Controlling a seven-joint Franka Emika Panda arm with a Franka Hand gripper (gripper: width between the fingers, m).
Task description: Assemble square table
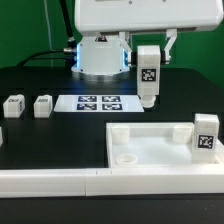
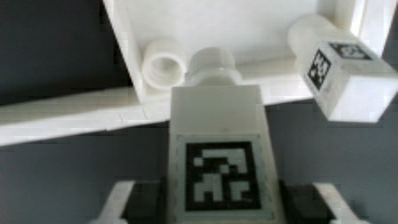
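Pincer (image 1: 148,52) was pinching one leg block (image 1: 148,78) by its upper end, with fingers (image 2: 135,203) pressed on both sides and the tag facing the exterior camera. The held block hung upright, just beside the marker board (image 1: 98,102) on the exterior view's right. Its lower end didn't touch the desk (image 1: 50,140).

The square slab (image 1: 150,143) lay flat on the desk in front of the pincer, nearer the exterior camera and apart from the held block. A round socket (image 1: 127,158) at the slab's near corner, exterior view's left, was open.

We saw a second leg block (image 1: 207,134) standing upright at the slab's corner on the exterior view's right, well apart from the pincer. A third leg block (image 1: 14,106) and a fourth leg block (image 1: 42,105) sat side by side on the desk at the exterior view's left, far from the pincer. The border wall (image 1: 50,181) ran along the near edge, just beside the slab.
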